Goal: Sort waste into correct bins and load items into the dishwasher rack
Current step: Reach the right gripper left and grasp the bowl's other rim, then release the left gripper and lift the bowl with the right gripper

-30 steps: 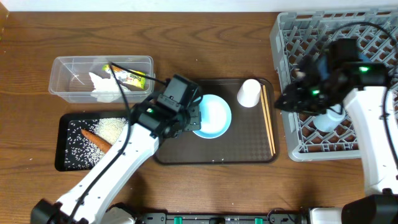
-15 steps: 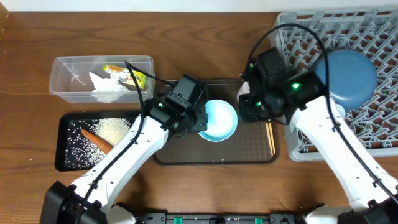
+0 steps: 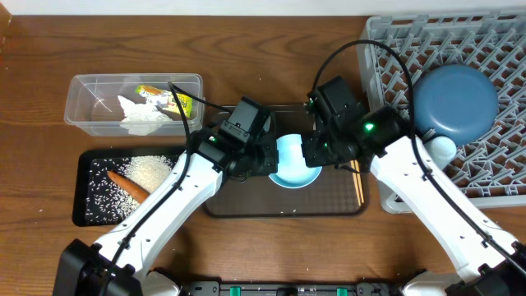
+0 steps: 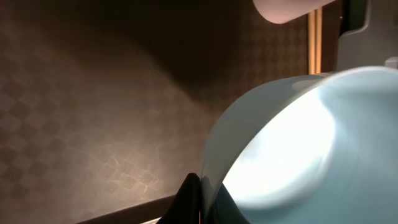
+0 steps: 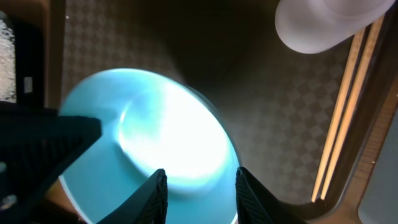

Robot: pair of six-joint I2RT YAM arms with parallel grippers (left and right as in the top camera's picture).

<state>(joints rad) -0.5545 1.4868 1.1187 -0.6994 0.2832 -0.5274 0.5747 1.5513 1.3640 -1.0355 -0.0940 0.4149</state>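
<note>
— What have we sorted, nearest first?
— Rice (image 3: 148,170) and carrot (image 3: 127,182) are in the black tray (image 3: 82,164) by the bench's (image 3: 271,49) left edge, tissue (image 3: 136,115) and wrapper (image 3: 164,99) in the clear tub (image 3: 82,82) beyond.
— Dishes?
— Our left fingers (image 3: 269,162) clamp the small bowl (image 3: 294,168) over the brown tray (image 3: 246,205). Our right fingers (image 5: 200,193) stand apart above it, empty. The cup (image 5: 323,25) and chopsticks (image 5: 345,106) are not yet loaded. The big bowl (image 3: 456,99) sits in the rack (image 3: 378,49), far right corner.

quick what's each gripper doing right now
left gripper: shut on the rim of the light-blue bowl.
right gripper: open, jaws apart over the same bowl.
</note>
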